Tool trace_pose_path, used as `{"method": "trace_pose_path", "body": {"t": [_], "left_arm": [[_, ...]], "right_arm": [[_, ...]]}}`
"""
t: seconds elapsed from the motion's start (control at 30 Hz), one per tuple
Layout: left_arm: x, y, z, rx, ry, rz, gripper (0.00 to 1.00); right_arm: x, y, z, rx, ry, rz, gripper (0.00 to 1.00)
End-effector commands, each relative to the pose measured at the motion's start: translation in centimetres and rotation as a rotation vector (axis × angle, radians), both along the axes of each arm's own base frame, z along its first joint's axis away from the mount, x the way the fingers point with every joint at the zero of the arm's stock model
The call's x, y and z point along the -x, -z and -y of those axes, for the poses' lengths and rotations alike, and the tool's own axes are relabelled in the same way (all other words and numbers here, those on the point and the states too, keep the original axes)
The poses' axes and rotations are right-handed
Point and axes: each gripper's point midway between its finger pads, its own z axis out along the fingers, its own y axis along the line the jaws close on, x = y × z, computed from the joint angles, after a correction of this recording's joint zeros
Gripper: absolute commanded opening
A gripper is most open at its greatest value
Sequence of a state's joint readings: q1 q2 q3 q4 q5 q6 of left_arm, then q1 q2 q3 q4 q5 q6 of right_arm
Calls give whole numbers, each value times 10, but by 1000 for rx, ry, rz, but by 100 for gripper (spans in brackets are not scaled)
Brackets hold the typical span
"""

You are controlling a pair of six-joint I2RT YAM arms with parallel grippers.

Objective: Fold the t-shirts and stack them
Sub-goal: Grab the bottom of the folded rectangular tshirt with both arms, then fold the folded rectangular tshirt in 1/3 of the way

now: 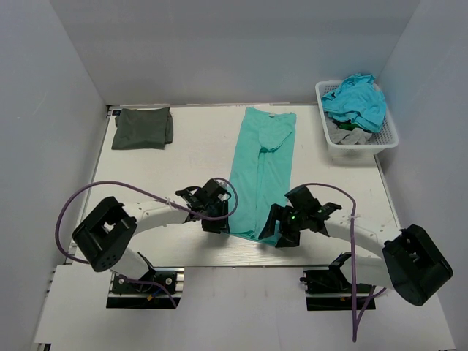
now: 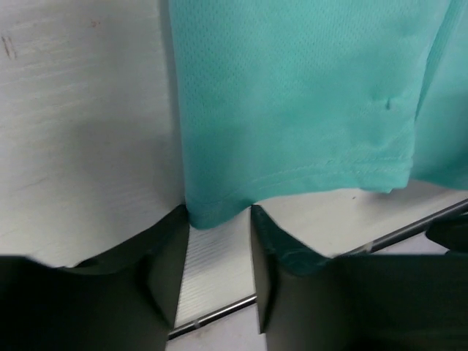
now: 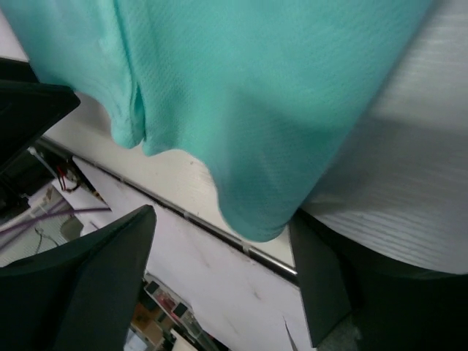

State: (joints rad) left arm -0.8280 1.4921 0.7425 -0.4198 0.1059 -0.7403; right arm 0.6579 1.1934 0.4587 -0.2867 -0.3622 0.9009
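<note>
- Left gripper (image 2: 217,219): fingers spread, nothing clamped. The near-left hem corner of the teal-green t-shirt (image 1: 263,172) sits right at the mouth between the two fingertips, and bare tabletop (image 1: 197,146) shows in the gap behind it. Judged: lined up to pinch that corner.
- Right gripper (image 3: 223,219): fingers spread wide, nothing clamped. The shirt's near-right hem corner hangs between them, close to the tabletop's near edge. Whether cloth touches either finger: cannot tell.
- Both grippers are at the shirt's near end, one on each side of it. Judged reason: taking both hem corners together lets the near end be lifted evenly, without skewing.
- Teal-green t-shirt: lies flat as a long narrow strip, sides already folded inward, running away from the arms. Small white neck label (image 1: 272,115) is at the far end. Stitched hem (image 2: 292,175) is at the near end.
- Judged step: lengthwise fold done, cross fold (hem toward collar) not yet begun.
- Dark olive-green t-shirt (image 1: 142,128): folded square, well apart to the far left of the teal shirt's collar end. Likely the base of the stack.
- Basket (image 1: 362,150): just to the right of the teal shirt's collar end, holding bunched blue and grey cloth.
- Risk, judged: thin mesh cloth, so a pinch may catch only the upper layer.
</note>
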Motion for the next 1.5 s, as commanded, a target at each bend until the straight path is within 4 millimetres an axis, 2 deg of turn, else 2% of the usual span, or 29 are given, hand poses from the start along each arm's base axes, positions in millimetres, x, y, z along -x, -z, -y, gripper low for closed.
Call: {"method": "trace_pose_path", "body": {"t": [0.0, 0.13, 0.17, 0.23, 0.27, 0.3, 0.4, 0.47, 0.6, 0.63, 0.67, 0.83, 0.87, 0.93, 0.97, 1.0, 1.03, 1.07, 1.13, 1.17, 1.23, 1.27, 1.3, 1.33, 1.37, 1.4, 1.43, 1.47], "left_arm": [[3, 22, -7, -44, -21, -15, 46], [1, 24, -1, -37, -4, -28, 34], [-2, 20, 3, -29, 4, -15, 23], [-2, 22, 3, -39, 4, -25, 10], [-1, 26, 2, -48, 4, -33, 0], [-1, 28, 1, -55, 4, -39, 0], [1, 26, 2, -33, 8, -33, 0], [2, 21, 1, -15, 8, -16, 0], [-3, -7, -3, 5, -7, 45, 0], [-2, -13, 0, 24, 1, 62, 0], [-1, -30, 3, 70, 9, 83, 0], [-3, -49, 12, 102, 22, 101, 0], [-11, -63, 19, 121, 18, 128, 0], [-19, -73, 24, 128, 9, 152, 0], [-27, -87, 31, 151, 3, 184, 0], [-33, -95, 34, 158, -5, 206, 0], [-43, -96, 28, 127, -57, 222, 0], [-57, -108, 29, 133, -95, 250, 0], [-74, -111, 26, 88, -152, 298, 0], [-87, -126, 32, 100, -174, 341, 0], [-104, -125, 32, 59, -201, 367, 0], [-115, -139, 37, 64, -218, 397, 0], [-126, -141, 36, 42, -231, 416, 0], [-141, -157, 40, 52, -256, 441, 0], [-149, -141, 36, -15, -262, 422, 0], [-164, -153, 40, -2, -284, 436, 0], [-170, -149, 37, -30, -294, 426, 0], [-182, -136, 37, -54, -297, 405, 0]], "right_arm": [[4, 36, 28, 155, 70, -1, 78], [1, 42, 34, 185, 119, 9, 65], [1, 43, 36, 192, 125, 9, 60], [-2, 44, 38, 209, 127, 21, 45], [-4, 45, 40, 217, 135, 24, 37], [-4, 45, 41, 225, 121, 28, 22], [-7, 44, 41, 241, 85, 48, 0], [-4, 43, 42, 253, 69, 39, 0], [5, 28, 37, 199, -16, 57, 0], [5, 20, 32, 163, -30, 77, 0], [7, 6, 29, 125, -69, 107, 0], [-7, -20, 22, 112, -88, 175, 0], [-11, -24, 20, 109, -96, 192, 0], [-29, -37, 15, 115, -69, 244, 0], [-34, -40, 15, 122, -64, 258, 0], [-44, -52, 11, 116, -55, 293, 0], [-55, -57, 12, 152, -35, 303, 0], [-63, -61, 16, 183, -26, 335, 0], [-88, -78, 18, 224, 12, 398, 0], [-99, -78, 24, 267, 32, 415, 0], [-120, -96, 24, 287, 56, 466, 0], [-128, -101, 27, 299, 54, 490, 0], [-143, -104, 30, 331, 68, 507, 0], [-155, -115, 31, 334, 92, 531, 0], [-166, -116, 31, 360, 88, 545, 0], [-173, -118, 35, 368, 106, 547, 0], [-184, -132, 32, 354, 120, 580, 0], [-189, -124, 33, 376, 111, 566, 0]]}}
